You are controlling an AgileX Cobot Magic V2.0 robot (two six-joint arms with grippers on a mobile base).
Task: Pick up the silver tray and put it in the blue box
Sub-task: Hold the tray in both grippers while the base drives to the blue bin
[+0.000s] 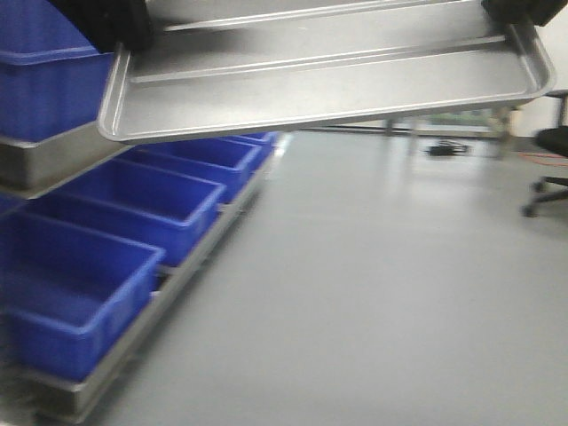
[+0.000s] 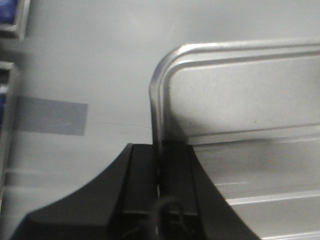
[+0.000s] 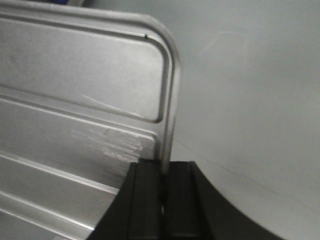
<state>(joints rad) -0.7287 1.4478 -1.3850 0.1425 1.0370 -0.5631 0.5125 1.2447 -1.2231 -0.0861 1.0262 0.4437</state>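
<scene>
The silver tray hangs in the air across the top of the front view, tilted, its two lengthwise ridges showing. My left gripper is shut on its left short rim. My right gripper is shut on its right short rim. In the left wrist view the black jaws of my left gripper pinch the rolled rim of the tray near a rounded corner. In the right wrist view my right gripper clamps the tray the same way. Blue boxes stand open in a row below and left of the tray.
The blue boxes sit on a low metal rack along the left. Another blue box rests on an upper metal shelf. Grey floor spreads to the right. A black office chair and cables lie far right.
</scene>
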